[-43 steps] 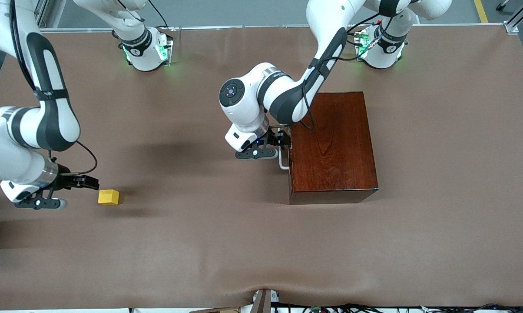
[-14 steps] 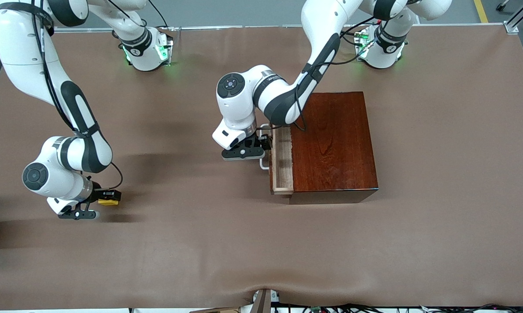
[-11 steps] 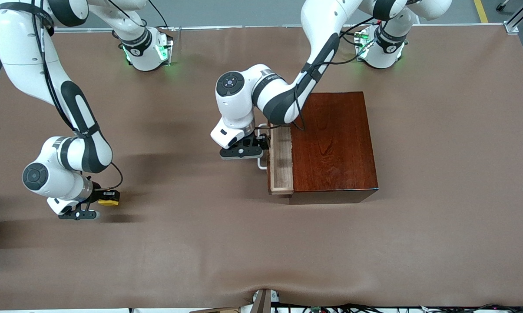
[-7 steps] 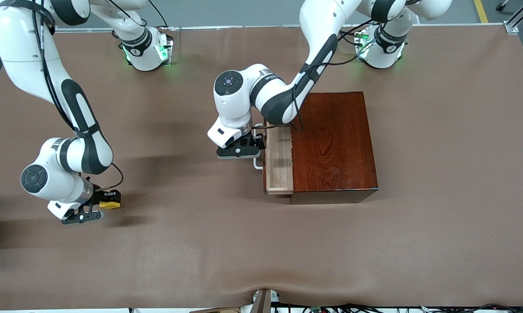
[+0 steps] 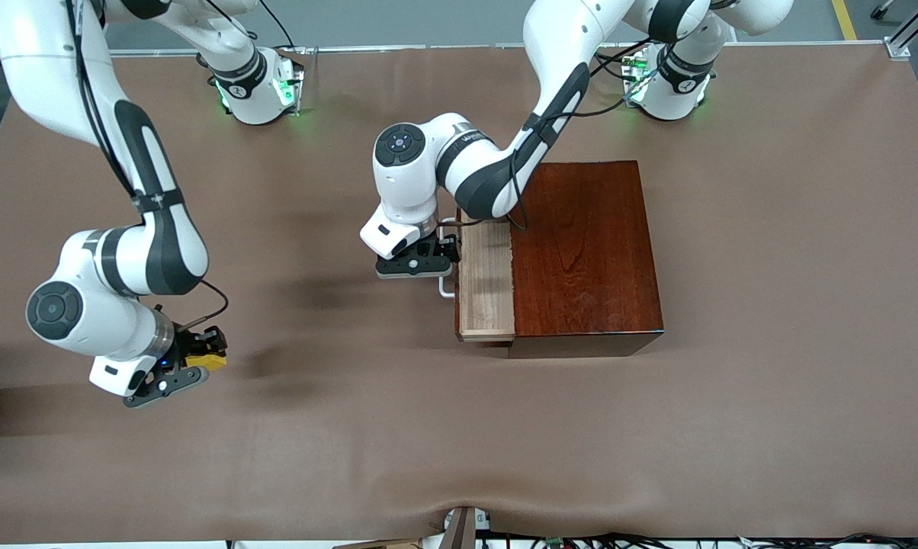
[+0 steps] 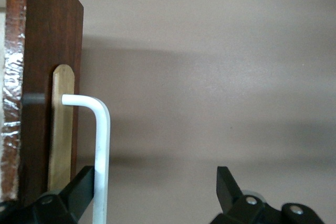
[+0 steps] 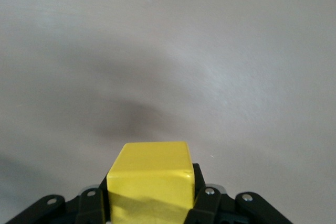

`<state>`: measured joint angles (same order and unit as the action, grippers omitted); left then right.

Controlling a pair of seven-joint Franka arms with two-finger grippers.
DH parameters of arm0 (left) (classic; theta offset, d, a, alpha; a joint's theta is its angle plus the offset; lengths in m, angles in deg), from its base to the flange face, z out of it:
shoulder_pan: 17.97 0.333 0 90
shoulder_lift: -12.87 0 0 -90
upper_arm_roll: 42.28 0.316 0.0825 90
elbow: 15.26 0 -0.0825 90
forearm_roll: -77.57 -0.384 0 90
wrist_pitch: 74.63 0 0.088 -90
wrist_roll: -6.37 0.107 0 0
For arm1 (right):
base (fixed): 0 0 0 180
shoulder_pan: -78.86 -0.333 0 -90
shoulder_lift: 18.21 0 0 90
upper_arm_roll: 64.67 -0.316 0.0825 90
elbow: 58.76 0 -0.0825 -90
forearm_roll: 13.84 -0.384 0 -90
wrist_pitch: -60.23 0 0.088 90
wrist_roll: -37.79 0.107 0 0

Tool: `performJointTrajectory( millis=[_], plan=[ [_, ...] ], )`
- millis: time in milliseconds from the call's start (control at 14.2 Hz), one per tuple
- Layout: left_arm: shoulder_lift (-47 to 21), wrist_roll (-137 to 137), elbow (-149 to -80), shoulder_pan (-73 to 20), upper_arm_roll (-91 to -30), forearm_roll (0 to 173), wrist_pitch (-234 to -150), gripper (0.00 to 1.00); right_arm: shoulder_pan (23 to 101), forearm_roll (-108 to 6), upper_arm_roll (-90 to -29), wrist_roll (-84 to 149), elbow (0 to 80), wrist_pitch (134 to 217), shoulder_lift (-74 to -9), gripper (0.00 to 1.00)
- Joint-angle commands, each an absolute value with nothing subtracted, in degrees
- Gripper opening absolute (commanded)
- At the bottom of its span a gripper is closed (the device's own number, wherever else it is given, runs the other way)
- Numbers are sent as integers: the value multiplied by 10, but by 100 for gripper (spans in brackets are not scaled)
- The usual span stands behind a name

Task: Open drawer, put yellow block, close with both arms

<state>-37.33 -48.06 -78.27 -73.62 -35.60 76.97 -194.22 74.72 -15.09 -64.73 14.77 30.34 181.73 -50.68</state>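
The drawer point(image 5: 486, 278) of the dark reddish-brown box point(image 5: 585, 244) stands partly pulled out toward the right arm's end of the table, showing its pale wood inside. My left gripper point(image 5: 445, 254) is at the white loop handle point(image 5: 444, 288). In the left wrist view the left gripper point(image 6: 155, 184) is open wide, with the handle bar point(image 6: 102, 145) just inside one finger point(image 6: 79, 187). The yellow block point(image 5: 209, 360) is clamped in my right gripper point(image 5: 203, 357), which is shut on it well above the table near the right arm's end. The block point(image 7: 149, 179) fills the right gripper point(image 7: 149, 195) in its wrist view.
A brown mat point(image 5: 771, 305) covers the whole table. Both green-lit arm bases point(image 5: 257, 84) stand along the edge farthest from the front camera. The drawer front point(image 6: 50, 66) carries a pale wooden strip under the handle.
The drawer has slid farther out of the box with my left gripper at its handle. My right gripper has closed on the yellow block and lifted it well off the table, its shadow now separate on the mat.
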Motion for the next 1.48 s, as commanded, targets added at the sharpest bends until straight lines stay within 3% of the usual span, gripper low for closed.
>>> performJointTrajectory(
  millis=[0,351,633,1054,1406],
  plan=[
    [-403,-494,-735,-740,-363,803,-1971,100,755,-162,-666,90,282,1766,-489,0],
    [-400,-495,-733,-740,-366,807,-1971,100,754,-168,-692,51,225,1680,-487,0],
    [-380,-496,-733,-740,-369,826,-1967,100,760,-237,-690,-96,225,1668,-476,0],
    [-328,-496,-736,-735,-368,836,-1915,100,746,-236,-693,-287,211,1668,-470,0],
    [-216,-485,-748,-684,-355,827,-1810,100,741,-236,-696,-405,204,1649,-459,0]
  ],
)
